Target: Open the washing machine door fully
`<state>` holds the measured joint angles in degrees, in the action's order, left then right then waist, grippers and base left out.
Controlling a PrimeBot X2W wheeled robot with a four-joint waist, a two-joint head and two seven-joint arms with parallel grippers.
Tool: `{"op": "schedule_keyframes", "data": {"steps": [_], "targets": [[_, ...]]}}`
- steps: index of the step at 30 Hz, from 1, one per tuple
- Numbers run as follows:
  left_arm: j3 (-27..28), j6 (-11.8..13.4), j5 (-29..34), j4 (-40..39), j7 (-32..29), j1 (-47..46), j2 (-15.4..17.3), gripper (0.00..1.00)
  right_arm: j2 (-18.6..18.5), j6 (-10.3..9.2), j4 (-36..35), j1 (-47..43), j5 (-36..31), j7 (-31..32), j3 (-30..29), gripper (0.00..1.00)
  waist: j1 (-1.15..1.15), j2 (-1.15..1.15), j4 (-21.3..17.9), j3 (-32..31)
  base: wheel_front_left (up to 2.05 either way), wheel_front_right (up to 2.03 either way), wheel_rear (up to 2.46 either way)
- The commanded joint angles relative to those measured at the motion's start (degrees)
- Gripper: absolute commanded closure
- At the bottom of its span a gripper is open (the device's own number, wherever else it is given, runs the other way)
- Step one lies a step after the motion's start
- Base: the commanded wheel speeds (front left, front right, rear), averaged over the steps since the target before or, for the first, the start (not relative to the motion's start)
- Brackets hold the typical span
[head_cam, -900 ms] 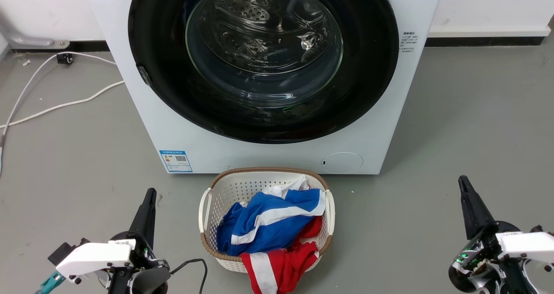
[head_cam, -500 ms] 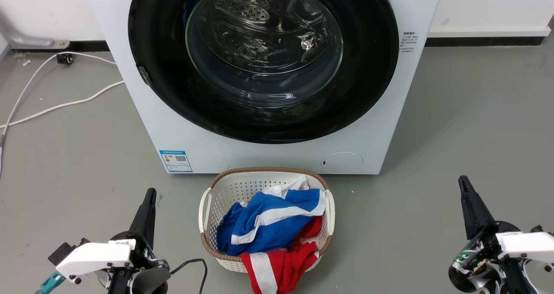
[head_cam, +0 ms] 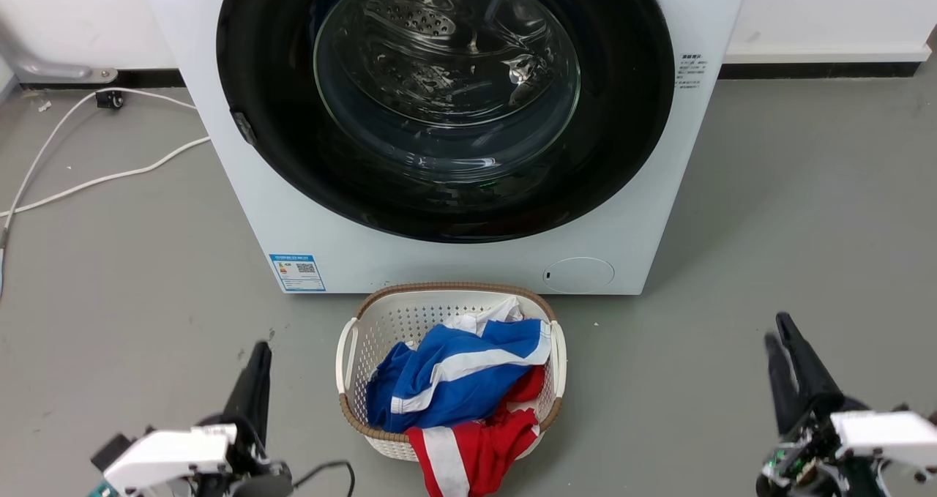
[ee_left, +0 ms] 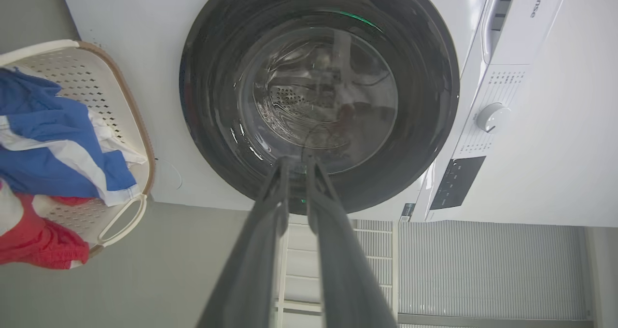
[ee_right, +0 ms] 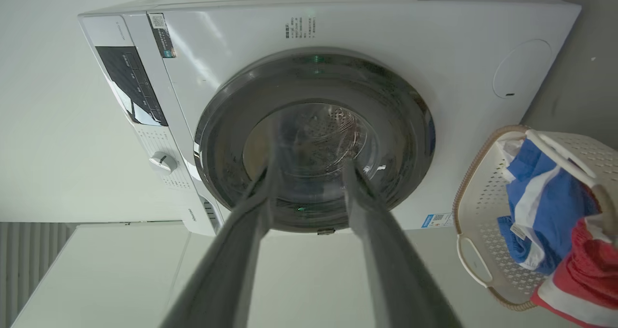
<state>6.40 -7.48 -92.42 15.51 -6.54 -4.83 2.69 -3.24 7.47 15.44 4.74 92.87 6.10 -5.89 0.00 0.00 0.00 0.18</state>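
The door (head_cam: 629,116) sits shut against the machine (head_cam: 439,263), top centre of the head view. Lower left, the left gripper (head_cam: 259,350) has its fingers together; lower right, the right gripper (head_cam: 776,327) has its fingers apart.

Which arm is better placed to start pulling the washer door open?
Probably left. The small grey tab on the washing machine door sits at the door's left edge, on the side of the left pincer. The right pincer, though open, is farther across.
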Motion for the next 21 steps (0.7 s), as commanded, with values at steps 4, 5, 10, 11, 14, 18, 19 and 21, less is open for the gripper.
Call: {"op": "schedule_keyframes", "data": {"steps": [4,5,10,11,14,18,19,21], "targets": [[-0.15,0.0,0.17,-0.81,1.12,0.84,-0.04,0.0,0.05,-0.04,-0.05,-0.93,-0.74,-1.1,0.17,0.0,0.0,0.0,0.01,0.01,0.0,0.0,0.0],[-0.15,0.0,0.17,-0.81,1.12,0.84,-0.04,0.0,0.05,-0.04,-0.05,-0.93,-0.74,-1.1,0.17,0.0,0.0,0.0,0.01,0.01,0.0,0.0,0.0],[0.56,0.02,3.59,-2.01,2.56,1.37,-0.02,0.0,0.06,-0.03,-0.52,-1.44,-4.31,-2.51,-0.43,0.0,0.0,0.0,0.02,0.02,0.0,0.0,0.0],[0.77,0.14,4.83,-2.38,2.84,1.38,-0.01,0.0,0.06,-0.03,-0.86,-1.5,-5.6,-2.78,-0.61,0.0,0.0,0.0,0.03,0.03,0.0,0.0,0.0],[0.97,0.97,8.52,-3.87,3.66,1.45,0.0,0.0,0.07,-0.03,-2.26,-1.74,-9.76,-3.59,-0.91,0.0,0.0,0.0,0.04,0.07,0.0,0.0,0.0],[0.49,2.6,14.28,-6.31,4.71,1.81,0.02,0.0,0.09,-0.02,-4.83,-2.15,-16.35,-4.62,-0.75,0.0,0.0,0.0,0.05,0.13,0.0,0.0,0.0],[0.24,3.0,15.76,-6.87,4.97,1.93,0.02,0.0,0.09,-0.02,-5.5,-2.28,-18.04,-4.87,-0.63,0.0,0.0,0.0,0.05,0.15,0.0,0.0,0.0],[-0.25,3.78,18.72,-7.84,5.48,2.15,0.03,0.0,0.1,-0.02,-6.8,-2.53,-21.4,-5.35,-0.37,0.0,0.0,0.0,0.06,0.17,0.0,0.0,0.0]]}}
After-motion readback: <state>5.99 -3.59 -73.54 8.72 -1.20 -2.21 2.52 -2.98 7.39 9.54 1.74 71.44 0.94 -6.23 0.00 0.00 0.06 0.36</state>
